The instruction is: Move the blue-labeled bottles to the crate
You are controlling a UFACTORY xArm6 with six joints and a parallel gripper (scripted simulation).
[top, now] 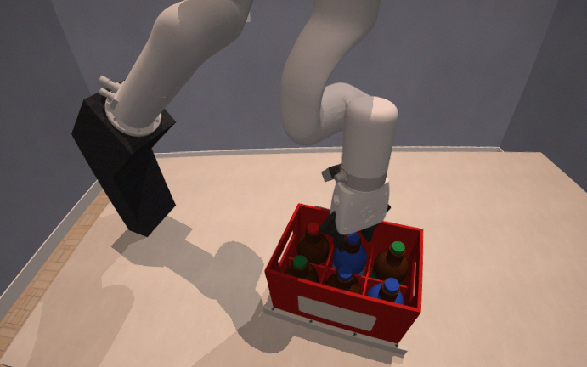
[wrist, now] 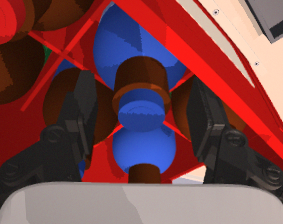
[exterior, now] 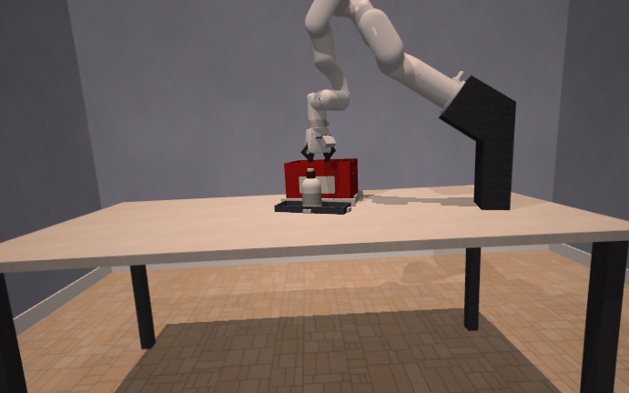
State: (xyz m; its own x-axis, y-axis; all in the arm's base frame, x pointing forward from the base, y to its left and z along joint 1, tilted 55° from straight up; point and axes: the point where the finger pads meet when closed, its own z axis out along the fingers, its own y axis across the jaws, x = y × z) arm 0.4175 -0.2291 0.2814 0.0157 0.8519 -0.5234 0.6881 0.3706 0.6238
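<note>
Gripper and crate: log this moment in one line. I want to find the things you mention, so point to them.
jaws open around blue-capped bottle neck (wrist: 142,75) | crate (top: 345,314) (exterior: 291,180) (wrist: 192,60) full, six bottles | white bottle (exterior: 311,191) upright on tray (exterior: 287,210)

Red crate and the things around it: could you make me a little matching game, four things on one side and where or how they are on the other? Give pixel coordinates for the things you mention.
1. Gripper (top: 354,244) (exterior: 319,159) (wrist: 143,90)
2. Red-capped bottle (top: 313,244)
3. White bottle (exterior: 311,193)
4. Crate (top: 345,314) (exterior: 292,181) (wrist: 232,87)

A. upright on the tray (exterior: 312,210)
B. red, holding six bottles
C. open, above the crate's bottles
D. in a crate cell

Pairs: 1-C, 2-D, 3-A, 4-B
</note>
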